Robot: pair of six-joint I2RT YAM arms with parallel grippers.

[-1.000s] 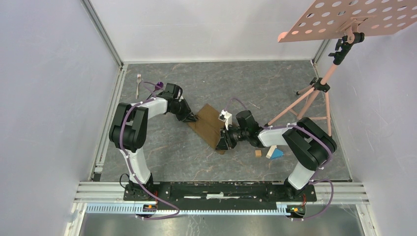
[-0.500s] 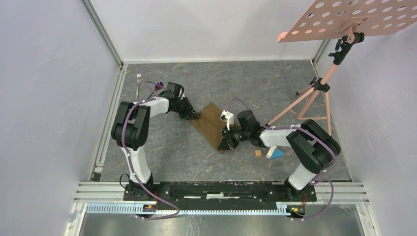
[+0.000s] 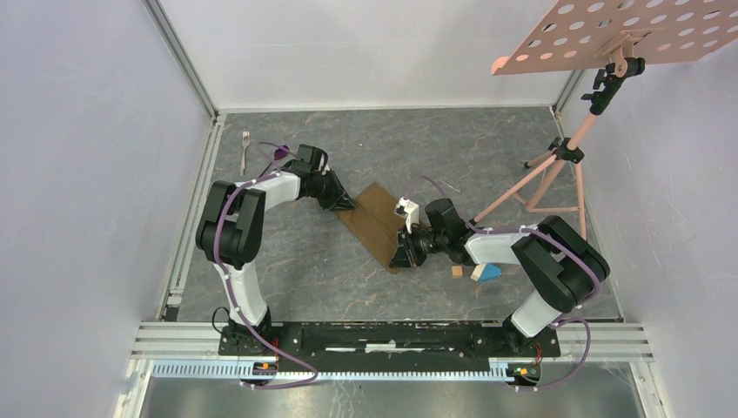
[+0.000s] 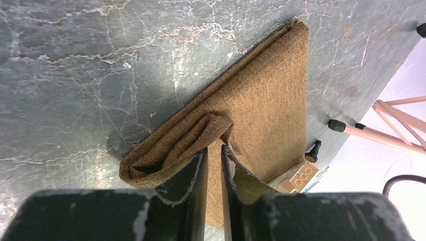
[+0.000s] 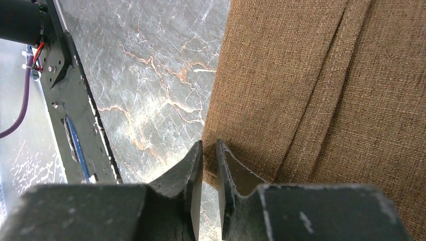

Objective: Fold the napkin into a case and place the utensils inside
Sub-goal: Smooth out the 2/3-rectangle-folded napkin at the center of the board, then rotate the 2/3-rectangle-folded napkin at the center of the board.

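The brown napkin (image 3: 376, 222) lies folded into a long narrow slanted strip mid-table. My left gripper (image 3: 345, 205) sits at its far left end. In the left wrist view the left gripper (image 4: 214, 148) is shut on a bunched fold of the napkin (image 4: 266, 95). My right gripper (image 3: 404, 254) is at the strip's near end. In the right wrist view the right gripper (image 5: 209, 143) has narrow jaws pinching the corner edge of the napkin (image 5: 301, 75). The silver fork (image 3: 245, 146) and the purple-bowled spoon (image 3: 280, 152) lie at the far left, behind the left arm.
Small wooden and blue blocks (image 3: 477, 271) sit right of the right wrist. A pink tripod stand (image 3: 557, 165) with a perforated board (image 3: 609, 35) fills the far right; one foot (image 4: 343, 126) shows beyond the napkin. White walls enclose the table, and a metal rail (image 3: 392, 335) runs along its near edge.
The right gripper's jaws have narrowed on the napkin's near corner and the right arm has shifted slightly right. The left gripper has edged a little right, still holding the cloth.
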